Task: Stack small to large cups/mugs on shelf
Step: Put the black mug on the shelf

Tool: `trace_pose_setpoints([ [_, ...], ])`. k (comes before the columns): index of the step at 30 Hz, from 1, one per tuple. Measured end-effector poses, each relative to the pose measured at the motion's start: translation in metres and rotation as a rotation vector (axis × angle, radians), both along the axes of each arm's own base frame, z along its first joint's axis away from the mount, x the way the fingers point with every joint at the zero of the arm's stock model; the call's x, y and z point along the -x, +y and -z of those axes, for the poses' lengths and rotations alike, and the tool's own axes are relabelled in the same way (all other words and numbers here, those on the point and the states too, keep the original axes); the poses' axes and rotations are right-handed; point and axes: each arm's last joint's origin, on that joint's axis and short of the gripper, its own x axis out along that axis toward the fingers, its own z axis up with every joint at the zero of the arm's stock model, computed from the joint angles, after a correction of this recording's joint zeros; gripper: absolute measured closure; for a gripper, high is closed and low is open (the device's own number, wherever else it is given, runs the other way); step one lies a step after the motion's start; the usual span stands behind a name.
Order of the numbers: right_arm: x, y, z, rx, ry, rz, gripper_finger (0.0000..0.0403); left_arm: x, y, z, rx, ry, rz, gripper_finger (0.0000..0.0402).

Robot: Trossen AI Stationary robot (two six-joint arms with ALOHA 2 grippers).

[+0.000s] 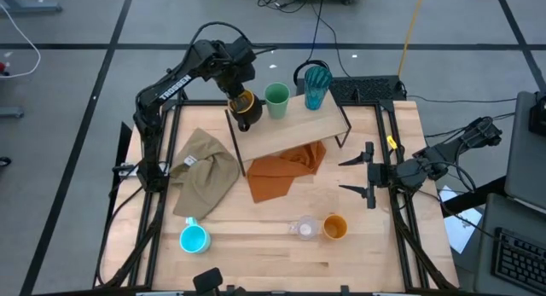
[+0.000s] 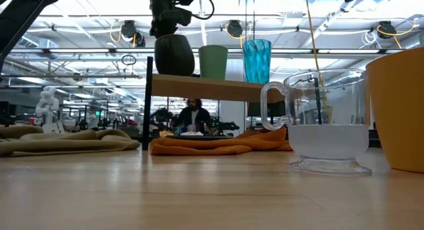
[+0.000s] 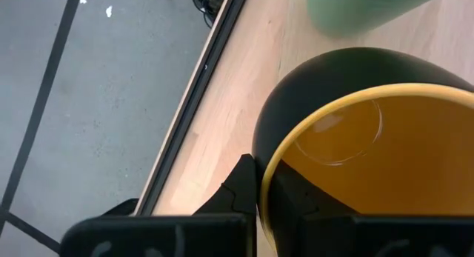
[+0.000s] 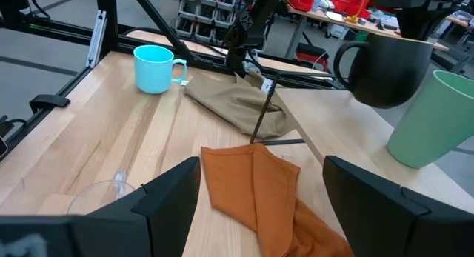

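From above, we see the left claw (image 1: 242,102) pinching the rim of the black mug with yellow-orange inside (image 1: 246,111) on the far-left corner of the light plywood shelf (image 1: 294,125). The green cup (image 1: 276,99) and teal ribbed tumbler (image 1: 316,84) stand to its right. High above the wooden counter (image 1: 256,245) the right claw (image 1: 368,174) waits spread wide at the right. At counter height, we see a lit workshop beyond the clear glass mug (image 2: 324,120). The left wrist shows grey floor (image 3: 81,101). The right wrist shows an orange cloth (image 4: 259,194) and blue mug (image 4: 154,67).

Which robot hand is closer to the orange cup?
The right hand. It hangs open beside the table's right edge, above the small orange cup. The left hand is far off at the shelf.
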Motion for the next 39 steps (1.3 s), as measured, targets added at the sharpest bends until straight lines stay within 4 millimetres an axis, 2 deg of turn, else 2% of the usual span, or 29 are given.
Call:
trace_pose_setpoints([
  [12, 0.000, 0.000, 0.000, -0.005, 0.000, 0.002, 0.0129, -0.008, 0.007, 0.013, 0.031, 0.024, 0.005, 0.0390],
  [39, 0.000, 0.000, 0.000, -0.005, 0.000, 0.002, 0.0129, -0.008, 0.007, 0.013, 0.032, 0.025, 0.017, 0.0390],
])
